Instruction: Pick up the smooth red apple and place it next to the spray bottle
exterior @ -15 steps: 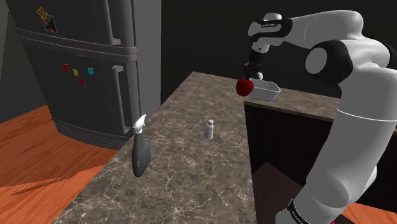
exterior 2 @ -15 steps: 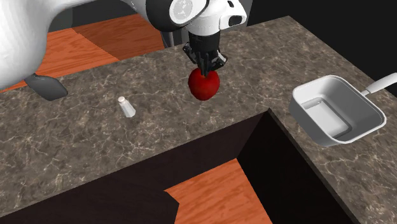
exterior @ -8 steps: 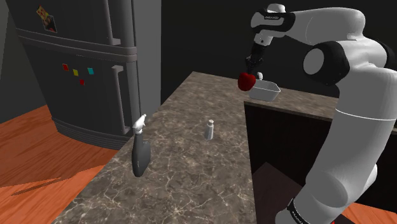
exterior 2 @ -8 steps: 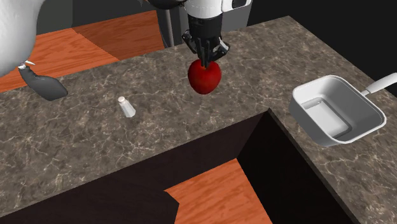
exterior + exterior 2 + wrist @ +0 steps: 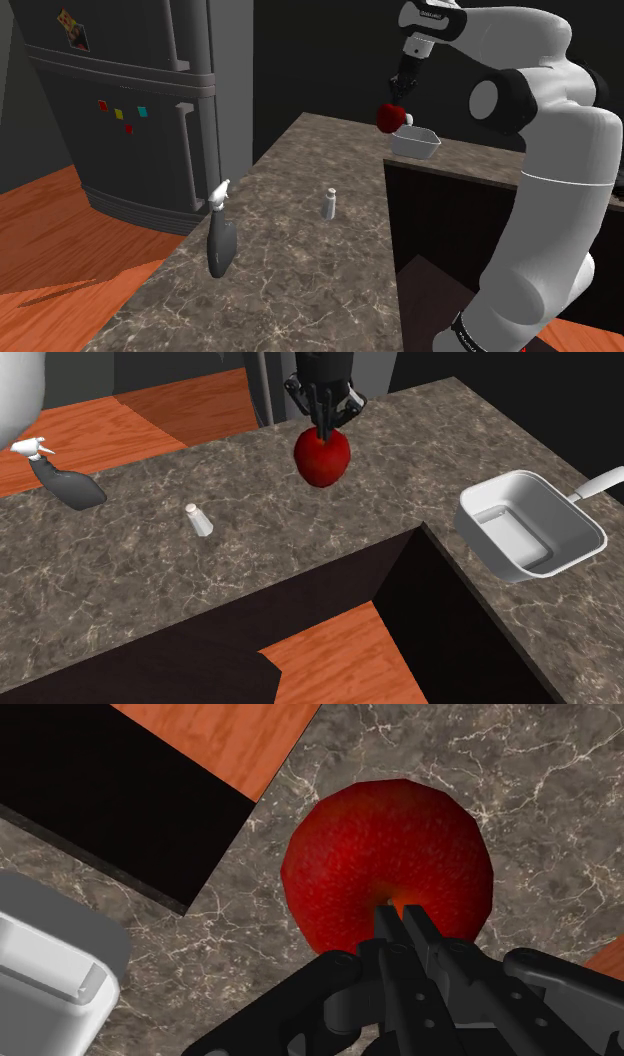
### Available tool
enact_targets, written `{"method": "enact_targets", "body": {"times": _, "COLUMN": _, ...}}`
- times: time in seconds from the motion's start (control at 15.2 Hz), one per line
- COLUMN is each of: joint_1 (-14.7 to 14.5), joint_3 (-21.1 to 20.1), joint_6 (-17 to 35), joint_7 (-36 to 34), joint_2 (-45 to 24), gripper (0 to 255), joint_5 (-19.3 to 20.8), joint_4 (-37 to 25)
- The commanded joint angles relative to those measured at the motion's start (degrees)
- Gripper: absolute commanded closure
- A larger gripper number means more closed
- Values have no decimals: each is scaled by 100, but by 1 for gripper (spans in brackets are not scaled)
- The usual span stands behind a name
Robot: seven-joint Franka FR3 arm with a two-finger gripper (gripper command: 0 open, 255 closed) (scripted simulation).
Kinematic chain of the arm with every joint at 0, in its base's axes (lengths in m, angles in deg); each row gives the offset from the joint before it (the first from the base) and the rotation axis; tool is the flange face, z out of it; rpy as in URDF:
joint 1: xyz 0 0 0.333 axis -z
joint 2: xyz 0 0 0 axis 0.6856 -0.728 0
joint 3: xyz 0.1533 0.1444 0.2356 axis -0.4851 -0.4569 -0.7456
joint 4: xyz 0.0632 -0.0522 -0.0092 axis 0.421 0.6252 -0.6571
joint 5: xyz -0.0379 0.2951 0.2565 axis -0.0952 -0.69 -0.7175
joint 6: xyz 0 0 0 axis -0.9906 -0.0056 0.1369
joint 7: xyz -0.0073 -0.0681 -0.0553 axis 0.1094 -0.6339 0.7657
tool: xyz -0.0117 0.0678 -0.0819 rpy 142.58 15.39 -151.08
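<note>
Gripper (image 5: 323, 426) is clamping the red apple (image 5: 322, 456) from above, fingers pinched close together right at the stem dimple, as the wrist view shows (image 5: 400, 920). The narrow bite at the crown is likely why the apple (image 5: 385, 864) is hanging straight below the hand rather than sitting deep between the fingers. The apple is riding in the air, well clear of the marbled countertop (image 5: 150, 602). I judge the height is meant to carry it over the small white shaker (image 5: 199, 519), which is standing at about 8 o'clock from the apple in the second exterior view. The spray bottle (image 5: 62, 480) is standing far off at about 9 o'clock in that view, near the counter's edge. In the shoulder view the bottle (image 5: 219, 235) is at about 8 o'clock from the apple (image 5: 389, 117) and well apart from it. The white tray (image 5: 528, 524) is sitting at about 4 o'clock from the apple, beside the dark recess (image 5: 400, 622) cut into the counter. Pick looks done; transport and placing are not. Risk as I read it: with such a small grip the fruit could swing or slip during a long traverse, so a slow sweep toward the bottle seems wise.
</note>
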Motion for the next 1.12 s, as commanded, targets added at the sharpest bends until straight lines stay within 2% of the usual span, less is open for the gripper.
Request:
{"method": "enact_targets", "body": {"times": 0.0, "joint_1": 46, "joint_3": 1, "joint_6": -210, "joint_7": -7, "joint_2": -95, "gripper": 255, "joint_5": -41, "joint_4": -299}}
{"method": "enact_targets", "body": {"times": 0.46, "joint_1": 345, "joint_3": -8, "joint_6": -1088, "joint_7": -24, "joint_2": -630, "gripper": 255, "joint_5": -284, "joint_4": -1695}}
{"method": "enact_targets", "body": {"times": 0.59, "joint_1": 503, "joint_3": -29, "joint_6": -1429, "joint_7": -44, "joint_2": -891, "gripper": 255, "joint_5": -401, "joint_4": -2296}}
{"method": "enact_targets", "body": {"times": 0.73, "joint_1": 755, "joint_3": -83, "joint_6": -1882, "joint_7": -94, "joint_2": -1295, "gripper": 255, "joint_5": -573, "joint_4": -3165}}
{"method": "enact_targets", "body": {"times": 0.79, "joint_1": 402, "joint_3": -34, "joint_6": -1542, "joint_7": -152, "joint_2": -813, "gripper": 255, "joint_5": -367, "joint_4": -2343}}
{"method": "enact_targets", "body": {"times": 0.86, "joint_1": 131, "joint_3": 1, "joint_6": -1332, "joint_7": -244, "joint_2": -482, "gripper": 255, "joint_5": -222, "joint_4": -1813}}
{"method": "enact_targets", "body": {"times": 1.06, "joint_1": -462, "joint_3": -44, "joint_6": -926, "joint_7": -611, "joint_2": 253, "gripper": 255, "joint_5": 152, "joint_4": -731}}
